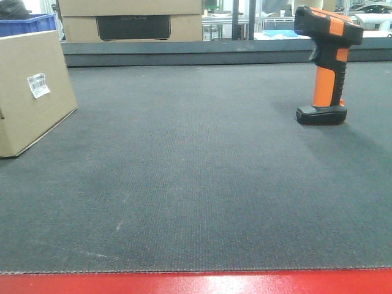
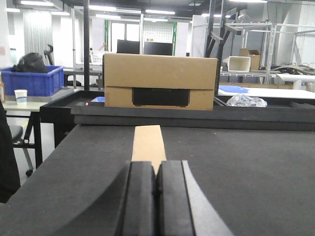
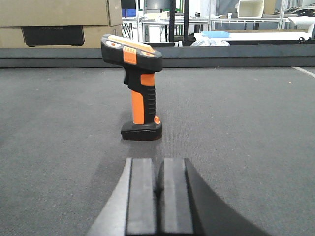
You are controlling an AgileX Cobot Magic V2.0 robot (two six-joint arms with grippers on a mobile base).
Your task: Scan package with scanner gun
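Clearly, with both the left gripper [image 2: 156, 196] and right gripper [image 3: 159, 196] closed and empty, the upright scanner gun [image 3: 139, 88] could topple if nudged, far from the package [image 1: 30, 92] at left.

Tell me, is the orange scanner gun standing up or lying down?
Standing up. The scanner gun rests on its flat black base on the dark mat, handle upright, head on top, with nothing holding it.
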